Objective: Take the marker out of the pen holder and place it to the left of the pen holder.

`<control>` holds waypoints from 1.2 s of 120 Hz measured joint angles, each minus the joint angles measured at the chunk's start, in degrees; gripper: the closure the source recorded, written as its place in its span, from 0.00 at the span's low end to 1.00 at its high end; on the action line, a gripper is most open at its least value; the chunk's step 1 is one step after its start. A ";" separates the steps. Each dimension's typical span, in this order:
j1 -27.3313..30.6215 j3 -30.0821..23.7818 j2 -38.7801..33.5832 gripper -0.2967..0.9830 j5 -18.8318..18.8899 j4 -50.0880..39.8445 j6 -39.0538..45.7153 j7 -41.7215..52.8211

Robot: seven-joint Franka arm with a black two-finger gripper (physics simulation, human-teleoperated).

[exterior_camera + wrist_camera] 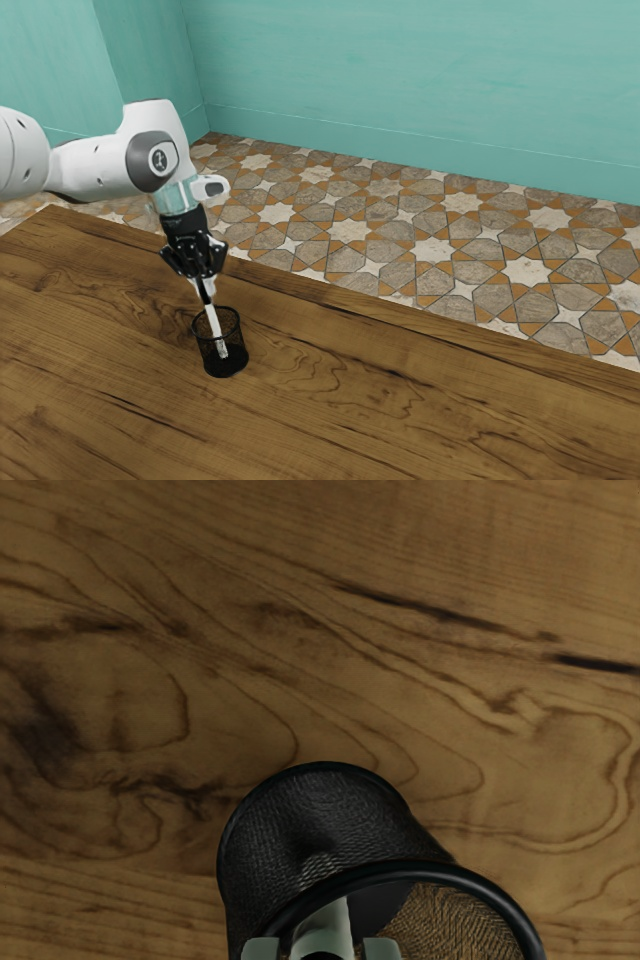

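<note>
My gripper [204, 288] is over the pen holder, shut on the upper end of the marker, as the exterior view shows. The white marker [215, 328] leans inside the black mesh pen holder [224, 366], its lower part still within the walls. In the wrist view the gripper [322, 949] shows at the lower edge, one fingertip on each side of the pale marker [327, 922]. The pen holder [315, 825] surrounds the marker there; the marker's very top is hidden by the gripper.
The holder stands on the brown wooden table [400, 405], with bare wood around its base. Behind the table's far edge lies a patterned tile floor [430, 250], and beyond it a teal wall [400, 80].
</note>
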 joint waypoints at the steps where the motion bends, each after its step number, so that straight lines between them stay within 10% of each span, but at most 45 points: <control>1: 0.01 0.01 0.02 0.77 0.10 0.11 -0.10 0.01; 76: 0.03 0.32 -5.55 0.85 11.76 15.67 -27.08 -0.70; 144: 0.23 5.17 17.73 0.85 15.10 22.37 -43.00 -4.72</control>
